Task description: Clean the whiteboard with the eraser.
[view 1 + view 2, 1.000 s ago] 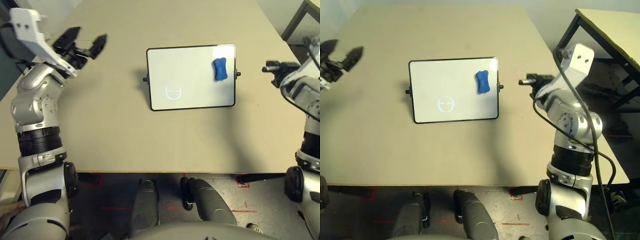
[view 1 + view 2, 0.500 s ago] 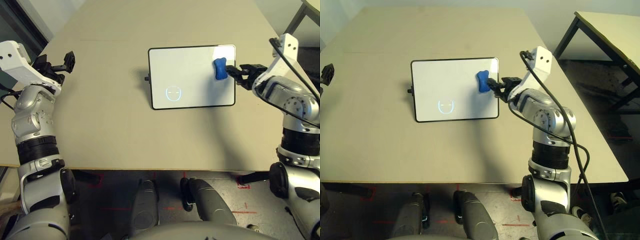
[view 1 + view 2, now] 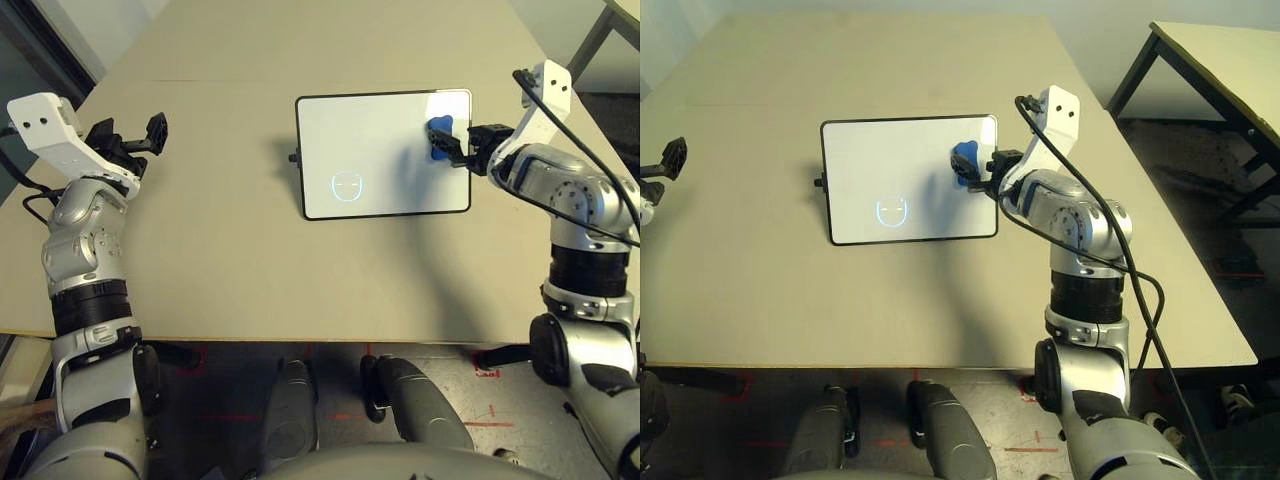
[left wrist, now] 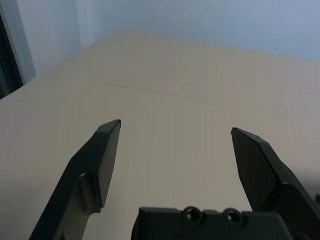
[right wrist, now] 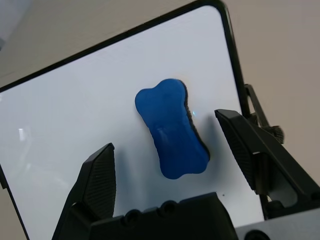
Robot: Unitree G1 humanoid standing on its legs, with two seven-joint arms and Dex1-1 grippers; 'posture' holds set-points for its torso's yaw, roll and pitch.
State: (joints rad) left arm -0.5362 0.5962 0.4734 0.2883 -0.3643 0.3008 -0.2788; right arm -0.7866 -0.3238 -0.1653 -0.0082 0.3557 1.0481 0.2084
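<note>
The right hand [image 5: 167,165] hangs above the eraser [image 5: 172,131], fingers wide apart, one to each side. The eraser lies on the whiteboard [image 3: 375,150], near its right edge, the board well in from the desk's near edge [image 3: 260,340]. To grip well, lower straight, keep the eraser centred, and close across its narrow waist without pressing hard on the board.

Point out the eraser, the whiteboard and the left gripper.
eraser [image 5: 172,132]: right wrist view, middle of its blue top
whiteboard [image 3: 375,135]: left eye view, bare white surface
left gripper [image 4: 176,126]: left wrist view, midway between its fingertips
</note>
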